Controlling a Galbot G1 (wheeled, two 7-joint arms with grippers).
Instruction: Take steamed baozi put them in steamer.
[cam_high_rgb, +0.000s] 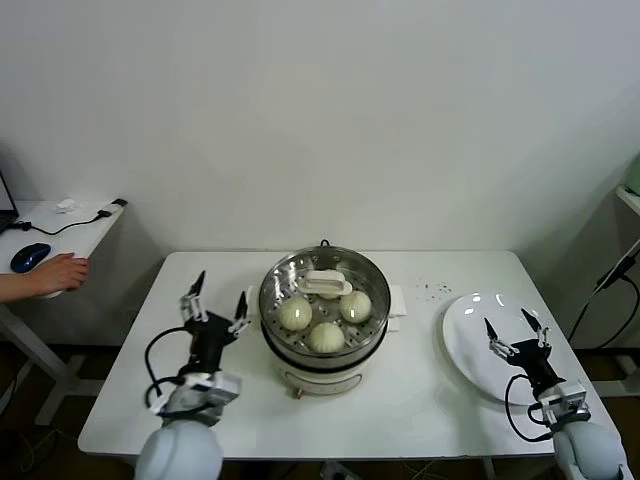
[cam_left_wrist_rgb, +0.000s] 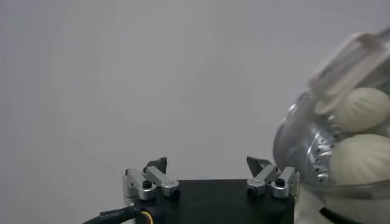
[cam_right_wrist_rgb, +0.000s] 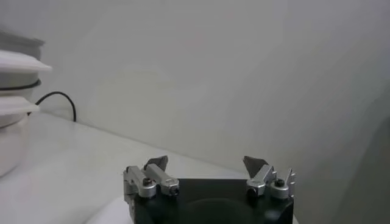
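While three steamed baozi (cam_high_rgb: 325, 318) sit on the holey tray inside the steamer (cam_high_rgb: 322, 352), a glass lid with a white handle (cam_high_rgb: 327, 283) leans over its back part. That pot stands in the middle of the white table (cam_high_rgb: 400, 400). My left pincer (cam_high_rgb: 214, 308) moves quickly just beside the pot, fingers spread wide, holding nothing. My right pincer (cam_high_rgb: 516, 330) hangs over the white plate (cam_high_rgb: 470, 340) near the table's right edge, spread wide and empty too.
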